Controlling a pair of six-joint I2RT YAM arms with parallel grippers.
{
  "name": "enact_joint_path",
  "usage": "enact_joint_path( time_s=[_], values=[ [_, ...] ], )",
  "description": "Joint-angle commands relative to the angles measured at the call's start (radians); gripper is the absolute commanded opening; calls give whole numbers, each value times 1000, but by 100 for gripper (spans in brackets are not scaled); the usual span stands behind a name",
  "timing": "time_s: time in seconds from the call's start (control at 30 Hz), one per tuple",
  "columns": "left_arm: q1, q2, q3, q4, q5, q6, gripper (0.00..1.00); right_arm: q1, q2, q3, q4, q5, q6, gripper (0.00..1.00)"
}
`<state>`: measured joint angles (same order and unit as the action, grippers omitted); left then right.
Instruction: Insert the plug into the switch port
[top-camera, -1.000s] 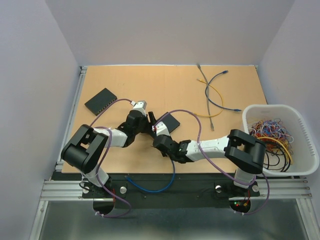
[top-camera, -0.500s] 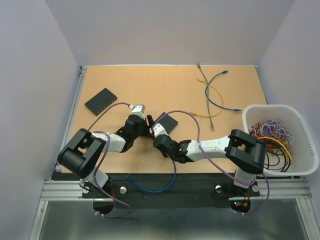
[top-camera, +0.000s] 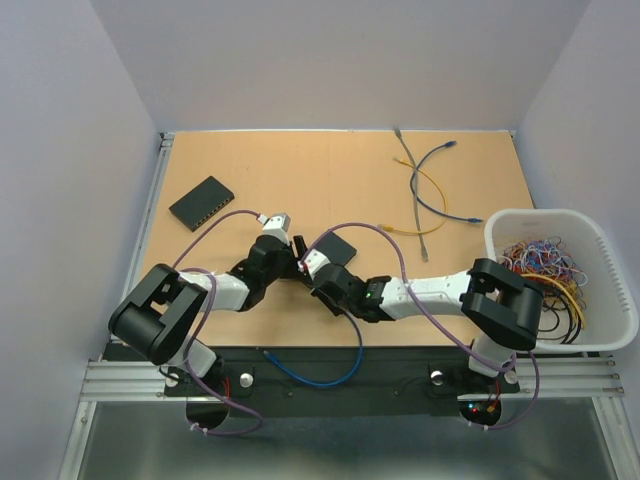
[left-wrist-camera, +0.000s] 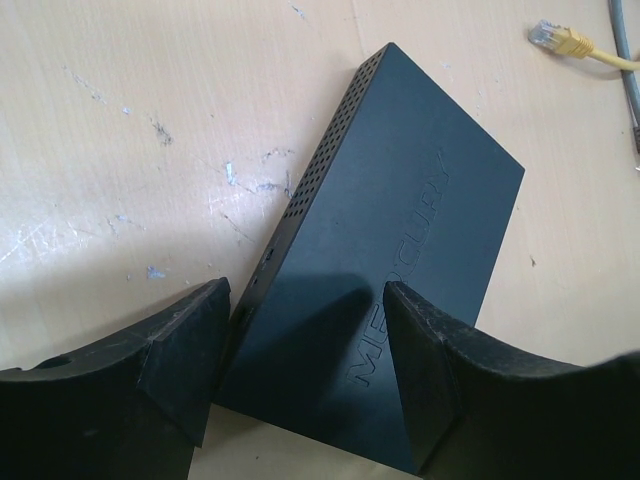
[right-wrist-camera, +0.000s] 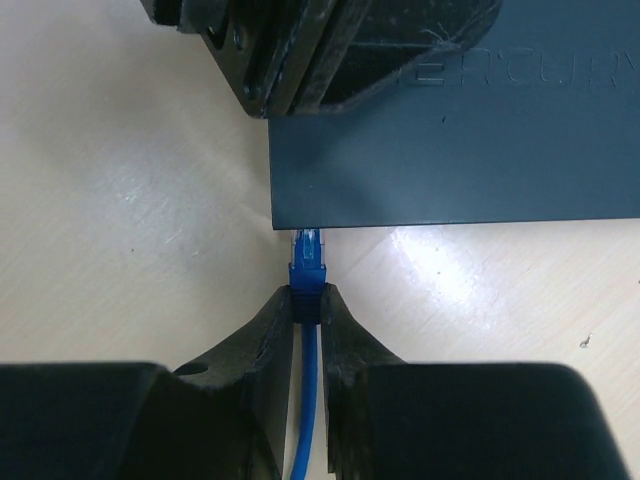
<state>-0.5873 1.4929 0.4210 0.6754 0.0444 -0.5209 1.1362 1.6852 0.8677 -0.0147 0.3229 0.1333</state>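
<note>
Plug (right-wrist-camera: 307, 262), blue-booted with a clear moulded tip, is pointing toward 12 o'clock in the right wrist view, its tip meeting the near face of the switch (right-wrist-camera: 450, 150) close to that case's 9 o'clock corner; the port itself is hidden, so whether the tip is entering an opening cannot be told. The right gripper (right-wrist-camera: 307, 300) is pinching the plug's boot between nearly closed jaws, and the blue cable (right-wrist-camera: 308, 420) is trailing out toward 6 o'clock. The left gripper (left-wrist-camera: 305, 360) is standing with jaws spread astride the switch's near end; whether the fingers are pressing on the case cannot be told. Likely failures: the tip is sitting so near the corner that a forward push may be landing on solid wall rather than a socket; a loosely restrained switch may be sliding toward 12 o'clock on the smooth board; a boot held this far back may be letting the plug pivot or the cable buckle. The switch is a flat rectangular box of matte black plastic, carrying a perforated vent strip along one side and raised lettering on top. The table (top-camera: 300, 170) is pale, scuffed fibreboard. Toward 10 o'clock in the top view a second black switch (top-camera: 200, 203) is lying, toward 1 o'clock loose cables (top-camera: 425, 190), toward 3 o'clock a white basket (top-camera: 600, 340) holding tangled cords.
</note>
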Motion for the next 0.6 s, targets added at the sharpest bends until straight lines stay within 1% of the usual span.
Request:
enact_joint_path(
  time_s=[0.0,0.27,0.57],
  values=[
    [-45,-17,-39,-96,89,-47,72,-13,-32,24,170,-61,-35,0],
    [-60,-28,-50,-97,78,-53,72,-44,-25,31,174,-64,-44,0],
    [-86,-40,-71,-97,63,-76,72,-81,-62,4,174,-73,-57,0]
  ],
)
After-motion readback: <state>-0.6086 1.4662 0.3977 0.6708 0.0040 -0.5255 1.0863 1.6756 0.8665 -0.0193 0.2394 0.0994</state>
